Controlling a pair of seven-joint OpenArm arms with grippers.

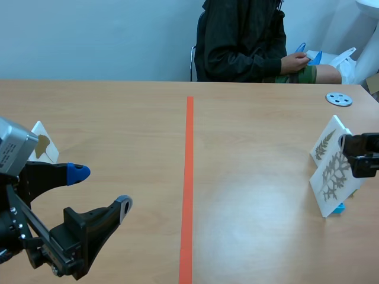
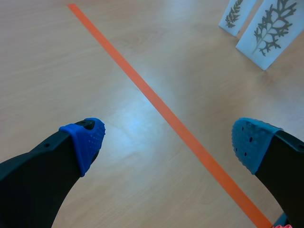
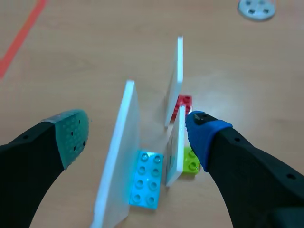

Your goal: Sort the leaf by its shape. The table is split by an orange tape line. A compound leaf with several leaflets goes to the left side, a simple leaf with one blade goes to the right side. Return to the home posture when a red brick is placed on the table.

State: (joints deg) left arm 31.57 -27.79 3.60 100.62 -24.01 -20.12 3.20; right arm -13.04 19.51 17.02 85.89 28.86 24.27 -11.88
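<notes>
Now, front leaf card (image 1: 334, 180): white, upright on a cyan brick (image 3: 147, 183), right of the orange tape line (image 1: 188, 177).
Rear leaf card (image 1: 325, 145): just behind the front one, fern-like leaf.
Ginkgo card (image 1: 42, 145): left side of the bench (image 1: 254, 118), behind the left arm.
Right hand (image 3: 135, 128): wide, holding nothing, front leaf card between its fingers.
Left hand (image 2: 168, 137): wide, empty, over the tape line.
Person (image 1: 249, 35): seated across the bench.
</notes>
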